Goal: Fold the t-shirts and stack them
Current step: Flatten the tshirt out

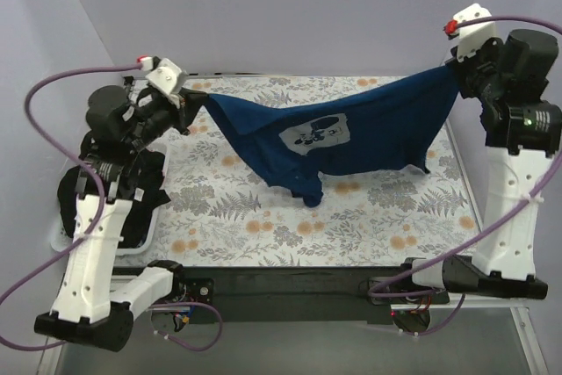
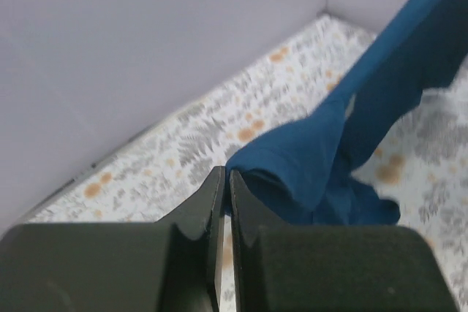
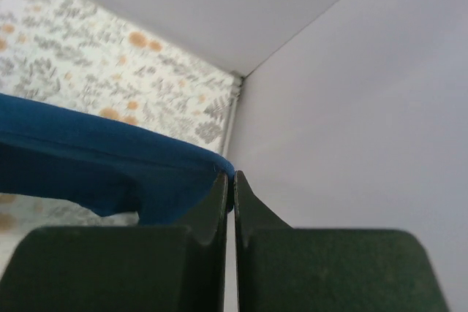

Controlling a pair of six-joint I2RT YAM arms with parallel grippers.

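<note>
Pale walls (image 1: 307, 15) stand round a floral cloth (image 1: 263, 226). Above it the blue shirt (image 1: 369, 125), with a white print, hangs stretched between both arms. Its low middle sags close to the cloth; I cannot tell if it touches. The left gripper (image 1: 191, 100) is closed on one end, the right gripper (image 1: 455, 72) on the other. Each wrist view shows the jaws pinched on blue fabric. At the left a white tray (image 1: 60, 239) holds a black shirt (image 1: 149, 186), partly hidden by the left arm (image 1: 92, 252). Purple cables (image 1: 35, 103) loop beside both arms.
</note>
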